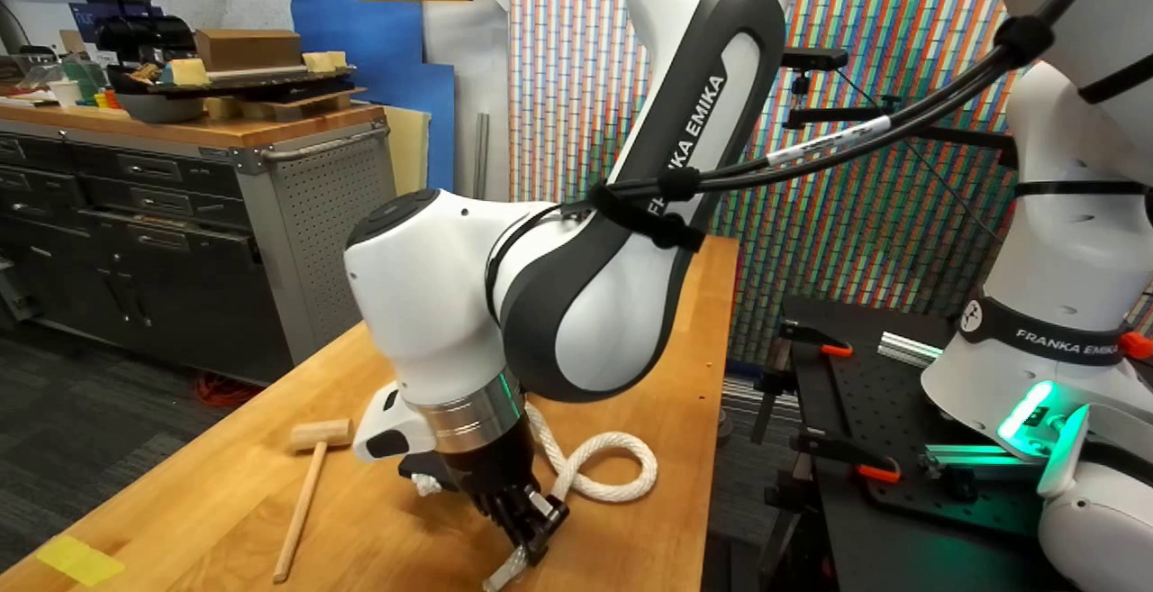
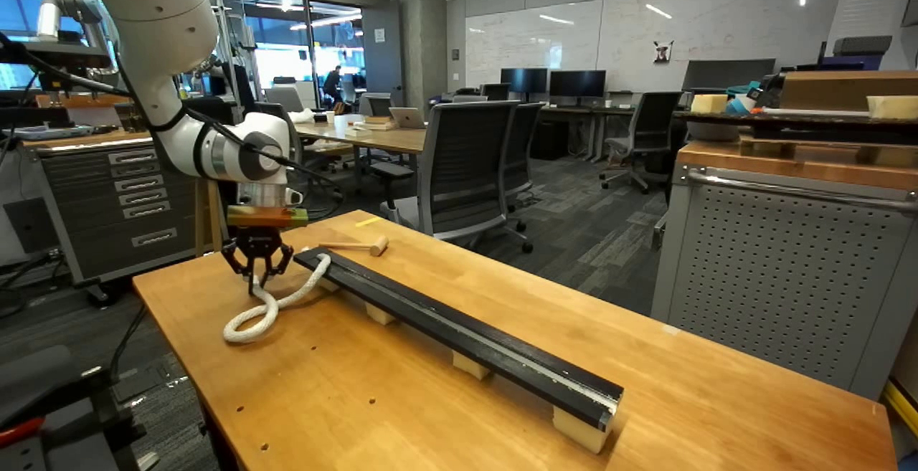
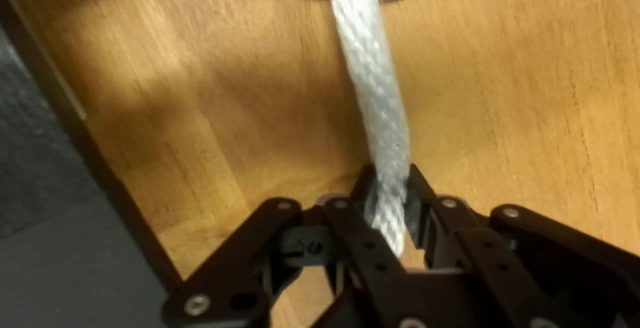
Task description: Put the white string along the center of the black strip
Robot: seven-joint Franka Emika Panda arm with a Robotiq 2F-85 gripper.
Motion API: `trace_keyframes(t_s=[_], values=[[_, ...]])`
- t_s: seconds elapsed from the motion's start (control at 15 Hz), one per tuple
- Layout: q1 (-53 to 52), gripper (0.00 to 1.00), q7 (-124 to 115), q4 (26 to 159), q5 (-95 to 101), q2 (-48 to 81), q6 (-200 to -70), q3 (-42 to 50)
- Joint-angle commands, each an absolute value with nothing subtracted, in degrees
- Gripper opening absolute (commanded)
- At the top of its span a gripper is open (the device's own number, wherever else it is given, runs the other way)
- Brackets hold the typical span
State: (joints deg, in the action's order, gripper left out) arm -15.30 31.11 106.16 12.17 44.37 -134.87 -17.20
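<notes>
Working remotely, I pinch a thick, braided white string [image 3: 375, 83] near one end with the black two-fingered gripper [image 3: 393, 190], beside the long, flat black strip [image 2: 459, 333]. The string loops alongside and reaches onto the strip; on the strip's opposite side lies a pale wooden mallet [image 1: 322, 435].

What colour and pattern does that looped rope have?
The rope is white with a braided pattern; the wrist view shows it best.

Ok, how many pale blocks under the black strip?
4, in an exterior view: first block nearest the white string, second block and third block between, fourth block at the opposite end. More may hide behind the black strip.
</notes>
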Motion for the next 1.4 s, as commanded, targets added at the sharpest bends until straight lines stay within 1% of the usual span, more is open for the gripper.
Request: trace_keyframes(t_s=[0.0,0.13,0.4,0.8,1.33], values=[[-13.1,0.01,28.7,107.6,9.7,43.6,-137.1,-18.3],[-12.1,0.03,26.7,109.0,8.0,42.3,-138.4,-18.0],[-8.8,0.03,22.7,113.2,4.2,38.6,-142.4,-17.5],[-3.6,0.03,19.9,122.1,-1.7,29.5,-148.8,-18.1],[1.2,0.03,16.5,127.8,-14.9,21.0,-151.4,-17.5]])
